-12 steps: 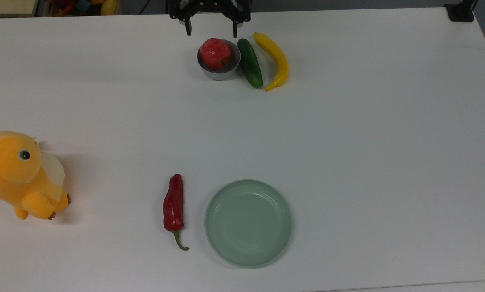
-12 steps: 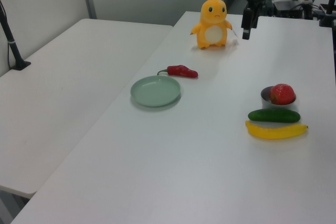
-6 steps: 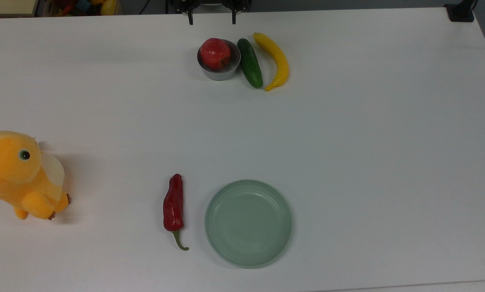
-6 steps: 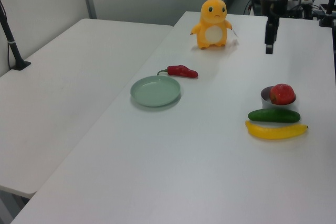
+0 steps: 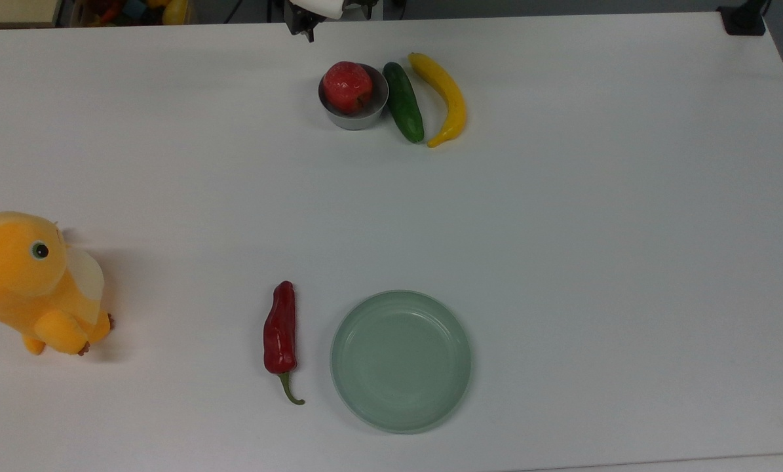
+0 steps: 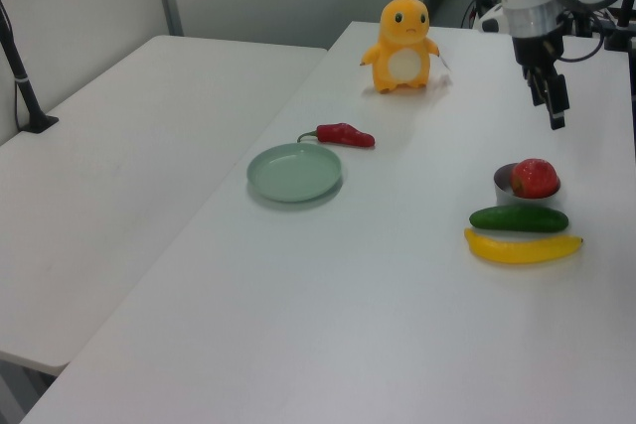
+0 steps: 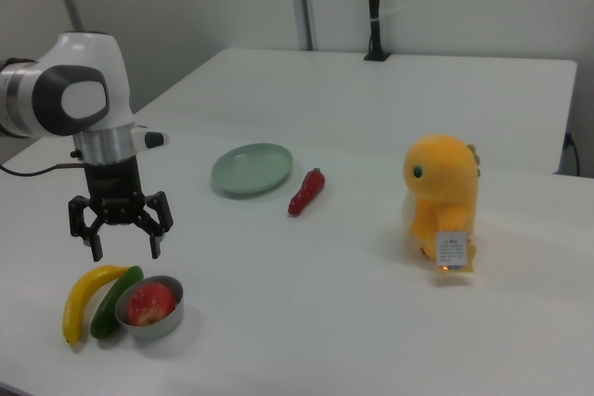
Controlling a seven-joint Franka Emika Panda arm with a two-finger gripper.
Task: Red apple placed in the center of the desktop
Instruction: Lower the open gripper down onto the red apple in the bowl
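Red apple [image 5: 347, 86] sits in a small metal bowl [image 5: 354, 113] near the far edge of the desktop [image 5: 561, 229] in the top view, not at its centre.

Largest to smallest: the white desktop; the yellow plush toy [image 5: 29, 285], cut off at the top view's left edge; the pale green plate [image 5: 401, 361]; the banana [image 5: 445, 96]; the cucumber [image 5: 403, 110], between banana and bowl; the chili pepper [image 5: 280, 331] just beside the plate. The gripper [image 7: 123, 244] hangs above the bowl in the right view, its 2 fingers spread wide, holding and touching nothing. In the top view the arm is cropped by the upper edge, and the bowl hides the apple's underside.
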